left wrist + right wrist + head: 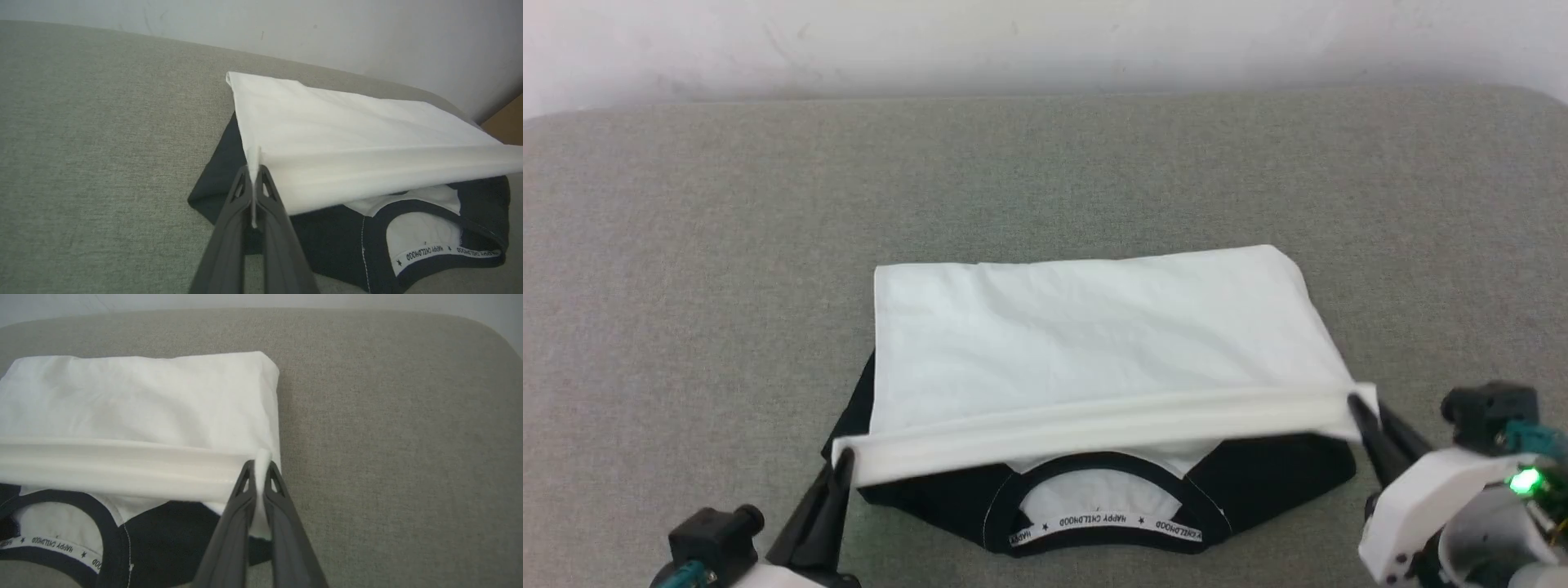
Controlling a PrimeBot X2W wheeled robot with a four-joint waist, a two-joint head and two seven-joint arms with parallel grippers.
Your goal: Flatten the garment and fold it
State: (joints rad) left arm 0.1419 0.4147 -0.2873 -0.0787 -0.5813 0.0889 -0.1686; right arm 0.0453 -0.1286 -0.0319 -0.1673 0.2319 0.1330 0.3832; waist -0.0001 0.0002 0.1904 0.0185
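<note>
Currently, garment (1094,343): lying on the grey fabric surface (686,245), sitting just toward 6 o'clock from the head view's centre, its white body doubling back over the black shoulders.
Hem edge (1094,429): running as a taut white band from 8 o'clock to 4 o'clock, riding slightly above the black cloth and stretching between the two grippers.
Far fold (1086,261): forming the garment's 12 o'clock edge, lying flat and nearly straight, with its right corner rounding off.
Left gripper (843,461): reaching in from 7 o'clock, its jaws pressing together on the hem's left corner, with a sliver of white cloth showing between the fingers in the left wrist view.
Right gripper (1357,402): coming in from 4 o'clock, its jaws clamping the hem's right corner, with white cloth bulging between the tips.
Collar (1094,467): facing 6 o'clock, with its printed neck tape (1107,520) curving along the near rim.
Open room: the grey surface is spreading wide toward 9, 12 and 3 o'clock. The wall (1013,41) is bounding it at 12 o'clock. A narrow grey strip is showing at 6 o'clock.
</note>
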